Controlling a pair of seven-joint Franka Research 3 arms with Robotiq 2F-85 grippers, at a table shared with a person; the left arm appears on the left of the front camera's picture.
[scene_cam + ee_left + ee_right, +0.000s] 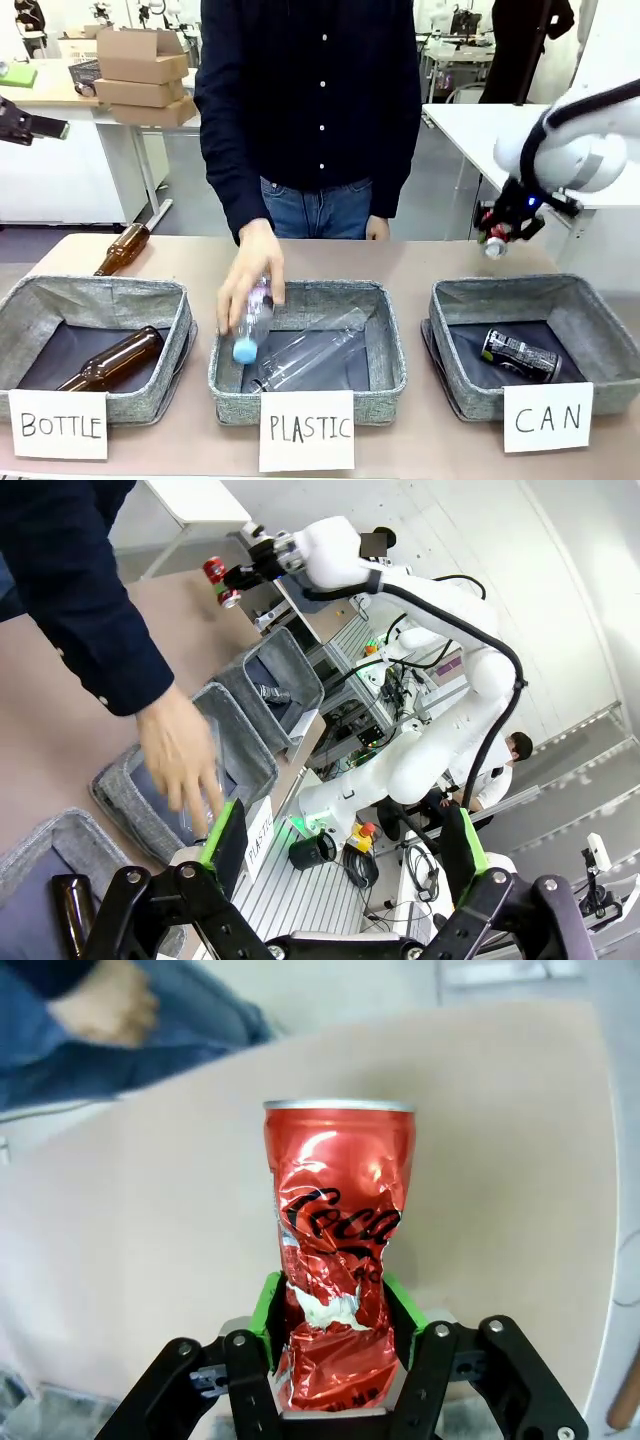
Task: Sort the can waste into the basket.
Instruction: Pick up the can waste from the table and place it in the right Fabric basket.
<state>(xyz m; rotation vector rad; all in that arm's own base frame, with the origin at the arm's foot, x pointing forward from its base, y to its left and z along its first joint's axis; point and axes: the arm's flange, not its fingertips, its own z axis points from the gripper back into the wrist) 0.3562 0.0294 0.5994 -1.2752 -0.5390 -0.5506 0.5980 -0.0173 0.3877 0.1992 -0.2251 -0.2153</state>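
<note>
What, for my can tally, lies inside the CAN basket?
One black can lies on its side on the dark floor of the basket. Its near wall hides the floor's front strip. The red can is outside, in the right gripper.

Green pads (266, 1310) press the sides of the dented red metal drink can (340, 1250). At four o'clock, front view, the black silver-ended can (520, 355) bears print too small to read.
</note>
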